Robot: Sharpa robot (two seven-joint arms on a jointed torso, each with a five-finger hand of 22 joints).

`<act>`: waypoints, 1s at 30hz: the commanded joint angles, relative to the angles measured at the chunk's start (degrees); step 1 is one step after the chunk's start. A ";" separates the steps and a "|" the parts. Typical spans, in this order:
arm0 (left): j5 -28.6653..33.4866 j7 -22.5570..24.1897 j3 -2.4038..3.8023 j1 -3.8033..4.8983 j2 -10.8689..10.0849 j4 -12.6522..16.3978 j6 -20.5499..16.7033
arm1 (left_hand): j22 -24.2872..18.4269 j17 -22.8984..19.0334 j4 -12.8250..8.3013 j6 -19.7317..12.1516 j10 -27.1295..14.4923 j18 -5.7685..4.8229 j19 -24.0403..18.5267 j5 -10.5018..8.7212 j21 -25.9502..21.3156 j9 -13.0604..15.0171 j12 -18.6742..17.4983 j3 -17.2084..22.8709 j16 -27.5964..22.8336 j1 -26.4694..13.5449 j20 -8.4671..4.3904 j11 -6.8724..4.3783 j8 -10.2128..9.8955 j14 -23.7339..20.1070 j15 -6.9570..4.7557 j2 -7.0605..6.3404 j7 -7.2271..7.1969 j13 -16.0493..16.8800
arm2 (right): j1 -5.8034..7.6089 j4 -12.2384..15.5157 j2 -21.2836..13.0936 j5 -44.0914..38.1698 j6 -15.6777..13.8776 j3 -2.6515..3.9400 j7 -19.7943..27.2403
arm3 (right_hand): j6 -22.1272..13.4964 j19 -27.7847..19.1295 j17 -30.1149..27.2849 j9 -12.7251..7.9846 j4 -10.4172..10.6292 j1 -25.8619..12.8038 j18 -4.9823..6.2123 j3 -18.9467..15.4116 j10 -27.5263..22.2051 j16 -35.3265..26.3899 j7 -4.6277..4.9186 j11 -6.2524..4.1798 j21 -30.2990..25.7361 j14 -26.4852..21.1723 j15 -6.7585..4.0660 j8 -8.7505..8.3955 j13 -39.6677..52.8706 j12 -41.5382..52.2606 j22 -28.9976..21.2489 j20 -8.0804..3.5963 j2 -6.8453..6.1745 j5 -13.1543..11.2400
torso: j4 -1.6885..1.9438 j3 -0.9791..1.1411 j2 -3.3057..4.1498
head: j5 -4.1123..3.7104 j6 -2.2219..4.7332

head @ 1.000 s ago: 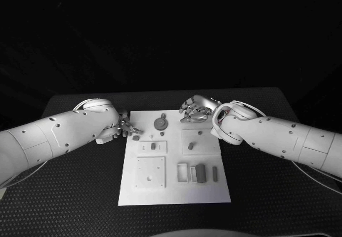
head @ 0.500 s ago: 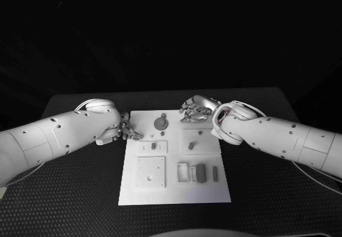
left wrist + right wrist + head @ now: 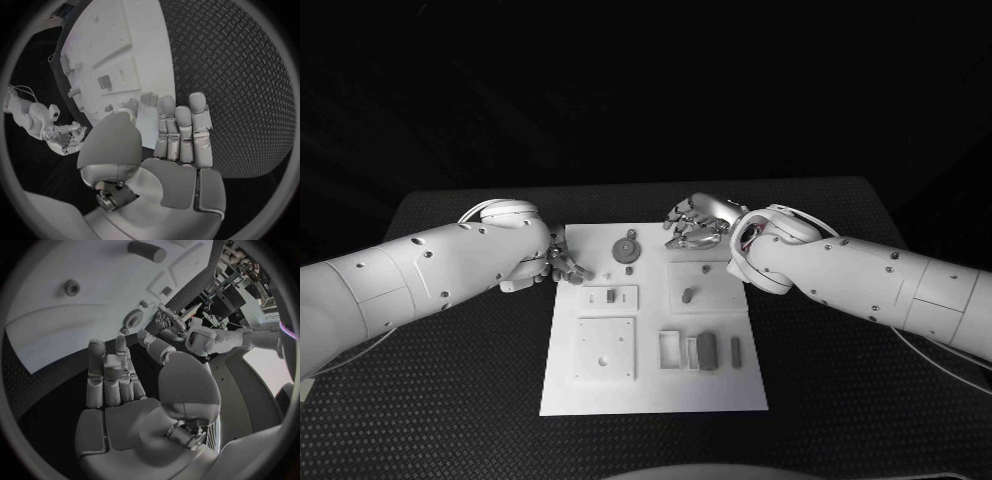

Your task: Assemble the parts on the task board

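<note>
Black table [image 3: 459, 400] carries the board [image 3: 653, 395], with both hands at its far end. Since a second ago the left hand [image 3: 561, 265] has edged a little inward along the board's left edge; its fingers [image 3: 181, 135] are bent and together, thumb alongside, holding nothing. I judge it is lining up on the small part [image 3: 576, 280] just beside its fingertips. The right hand [image 3: 697, 222] has stayed put, fingers loosely curled and empty, hovering beside the round part [image 3: 629, 247]. Further parts stand nearer the robot, well apart from both hands; nothing blocks either reach.
</note>
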 commanded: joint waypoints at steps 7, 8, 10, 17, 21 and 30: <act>-3.09 -0.48 -0.35 -0.41 1.08 -0.08 2.29 | 1.13 -0.14 -0.06 -1.06 -0.14 2.43 -0.03 -0.21 0.44 -0.16 0.27 -1.31 0.31 1.16 -0.22 -0.29 -0.29 0.06 -0.40 0.64 0.73 -0.03 | -0.04 0.10 0.04 -0.13 0.69 0.00 0.20 | -0.03 -0.10 -0.06 -0.06 0.21 -0.40 3.40 0.00 -0.04 -0.22 0.32 0.29 -0.32 -0.31 -0.02 0.13 0.07 0.33 1.12 -0.39 -0.05 0.07 | -0.02 0.01 0.01 | -0.05 -0.10; -3.27 -0.54 -0.36 -0.41 1.07 -0.10 2.38 | 1.12 -0.15 -0.05 -1.08 -0.16 2.42 -0.05 -0.22 0.44 -0.17 0.26 -1.48 0.30 1.39 -0.22 -0.28 -0.31 0.04 -0.39 0.50 0.74 -0.04 | -0.04 0.10 0.04 -0.13 0.69 0.00 0.20 | -0.03 -0.10 -0.06 -0.06 0.21 -0.40 3.40 0.00 -0.04 -0.22 0.32 0.29 -0.32 -0.31 -0.02 0.13 0.07 0.33 1.12 -0.39 -0.05 0.07 | -0.01 0.01 0.01 | -0.06 -0.13; -3.51 -0.69 -0.36 -0.41 1.01 -0.11 2.64 | 1.11 -0.17 -0.04 -1.09 -0.20 2.40 -0.07 -0.21 0.44 -0.18 0.25 -1.71 0.29 1.70 -0.21 -0.27 -0.34 0.00 -0.37 0.30 0.76 -0.06 | -0.04 0.08 0.05 -0.13 0.67 0.00 0.19 | -0.03 -0.10 -0.06 -0.06 0.21 -0.40 3.40 0.00 -0.04 -0.22 0.32 0.29 -0.32 -0.31 -0.02 0.13 0.07 0.33 1.12 -0.39 -0.05 0.07 | -0.01 0.02 0.00 | -0.08 -0.16; -4.18 -0.92 -0.37 -0.41 0.79 -0.19 3.02 | 1.09 -0.19 -0.03 -1.11 -0.22 2.38 -0.08 -0.22 0.44 -0.19 0.25 -1.93 0.28 1.98 -0.19 -0.24 -0.37 -0.02 -0.35 0.10 0.78 -0.08 | -0.04 0.07 0.01 -0.13 0.64 0.00 0.19 | -0.03 -0.10 -0.06 -0.06 0.21 -0.40 3.40 0.00 -0.04 -0.22 0.32 0.29 -0.32 -0.31 -0.02 0.13 0.07 0.33 1.12 -0.39 -0.05 0.07 | -0.02 -0.02 -0.01 | -0.14 -0.18; -4.42 -0.66 -0.37 -0.41 0.73 -0.09 2.94 | 1.07 -0.22 -0.06 -1.13 -0.25 2.37 -0.08 -0.23 0.44 -0.18 0.25 -2.21 0.29 2.72 -0.18 -0.22 -0.40 -0.05 -0.32 -0.18 0.81 -0.10 | -0.04 0.07 0.00 -0.13 0.63 0.00 0.19 | -0.03 -0.10 -0.06 -0.06 0.21 -0.40 3.40 0.00 -0.04 -0.22 0.32 0.29 -0.32 -0.31 -0.02 0.13 0.07 0.33 1.12 -0.39 -0.05 0.07 | 0.01 -0.06 -0.01 | -0.17 -0.20; -5.27 -0.02 -0.37 -0.41 0.66 0.20 3.07 | 1.02 -0.28 -0.05 -1.25 -0.38 2.31 -0.11 -0.24 0.40 -0.16 0.25 -2.81 0.28 4.14 -0.09 -0.12 -0.46 -0.18 -0.22 -1.07 0.91 -0.15 | -0.04 0.04 0.00 -0.13 0.64 0.00 0.20 | -0.03 -0.10 -0.06 -0.06 0.21 -0.40 3.40 0.00 -0.04 -0.22 0.32 0.29 -0.32 -0.31 -0.02 0.13 0.07 0.33 1.12 -0.39 -0.05 0.07 | 0.02 -0.04 0.00 | -0.21 -0.30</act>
